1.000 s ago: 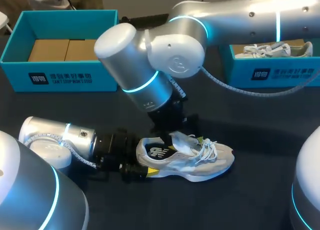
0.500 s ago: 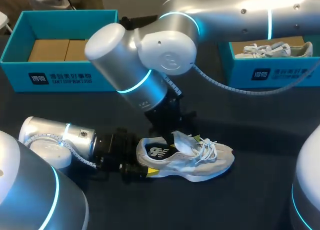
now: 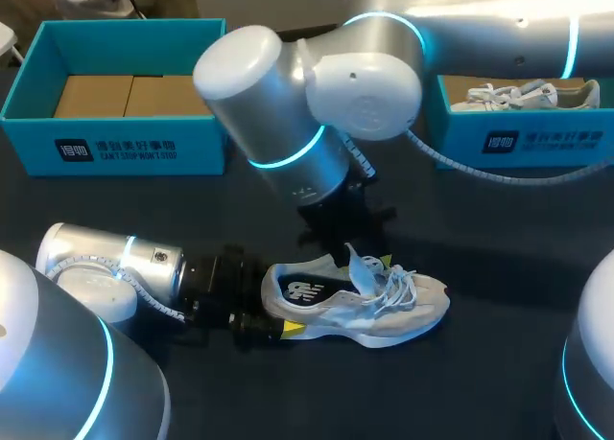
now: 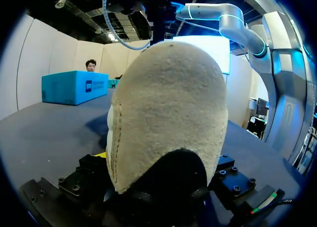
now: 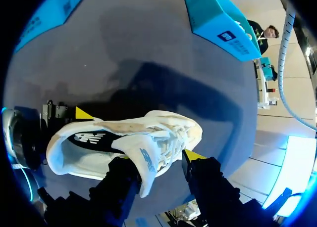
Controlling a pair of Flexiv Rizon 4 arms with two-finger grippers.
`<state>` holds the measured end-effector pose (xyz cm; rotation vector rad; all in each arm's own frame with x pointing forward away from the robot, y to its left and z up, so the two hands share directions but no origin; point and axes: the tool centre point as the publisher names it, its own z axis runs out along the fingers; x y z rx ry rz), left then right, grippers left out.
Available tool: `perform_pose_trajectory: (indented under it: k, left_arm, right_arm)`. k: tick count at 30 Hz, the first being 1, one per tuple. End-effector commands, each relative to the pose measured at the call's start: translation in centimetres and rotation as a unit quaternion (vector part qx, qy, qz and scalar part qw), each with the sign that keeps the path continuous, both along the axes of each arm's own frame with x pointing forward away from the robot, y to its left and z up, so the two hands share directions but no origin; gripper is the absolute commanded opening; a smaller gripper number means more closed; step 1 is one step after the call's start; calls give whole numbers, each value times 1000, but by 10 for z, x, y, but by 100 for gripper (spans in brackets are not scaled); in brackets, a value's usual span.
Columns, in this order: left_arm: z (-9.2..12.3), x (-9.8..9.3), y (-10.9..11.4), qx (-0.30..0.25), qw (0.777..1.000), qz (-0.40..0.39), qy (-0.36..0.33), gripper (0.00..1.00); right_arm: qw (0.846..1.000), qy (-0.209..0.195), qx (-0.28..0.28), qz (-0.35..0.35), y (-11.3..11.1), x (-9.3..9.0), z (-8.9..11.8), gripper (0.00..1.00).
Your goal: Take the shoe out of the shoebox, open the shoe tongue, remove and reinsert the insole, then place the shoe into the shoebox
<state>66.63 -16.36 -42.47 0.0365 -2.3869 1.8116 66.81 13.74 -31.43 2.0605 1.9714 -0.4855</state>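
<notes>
From the left wrist, the shoe's [image 4: 168, 118] heel fills the middle and covers the left hand's [image 4: 161, 200] fingertips. From the head camera, the right arm [image 3: 317, 114] hides most of the right hand [image 3: 350, 231] above the shoe. The shoebox [image 3: 523, 133] beyond the shoe's toe is cut off by that arm and the picture's edge.

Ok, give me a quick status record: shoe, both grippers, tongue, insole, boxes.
shoe: on its sole on the table, outside both boxes
left gripper: shut on the shoe's heel
right gripper: open, one finger on each side of the tongue
tongue: lifted up from the laces
insole: inside the shoe
left shoebox: cardboard only
right shoebox: holds a second shoe
</notes>
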Motion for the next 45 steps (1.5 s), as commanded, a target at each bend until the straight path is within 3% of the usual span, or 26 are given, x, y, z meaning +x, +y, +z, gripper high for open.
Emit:
perform_pose_trajectory:
  k: [1,2,4,18,23,30,37,45]
  left_arm:
    - [-3,-1,2,0,1000,0,0,0]
    - [-3,-1,2,0,1000,0,0,0]
    - [-3,-1,2,0,1000,0,0,0]
    - [-3,-1,2,0,1000,0,0,0]
    - [-3,-1,2,0,1000,0,0,0]
    - [-3,-1,2,0,1000,0,0,0]
    - [-3,-1,2,0,1000,0,0,0]
    - [-3,-1,2,0,1000,0,0,0]
  right_arm:
    - [954,-118,26,-273,-9,-3,-3,38]
    - [955,-115,37,-270,-10,-1,-4,33]
    - [954,-110,49,-273,-12,0,-5,0]
    - [950,-70,164,-255,-35,0,2,0]
    - [944,-74,218,-235,-45,-2,2,0]
    - [941,-89,243,-220,-55,-6,7,0]
    - [936,-89,304,-155,-60,-6,4,0]
    - [917,-58,388,-76,-74,2,-13,0]
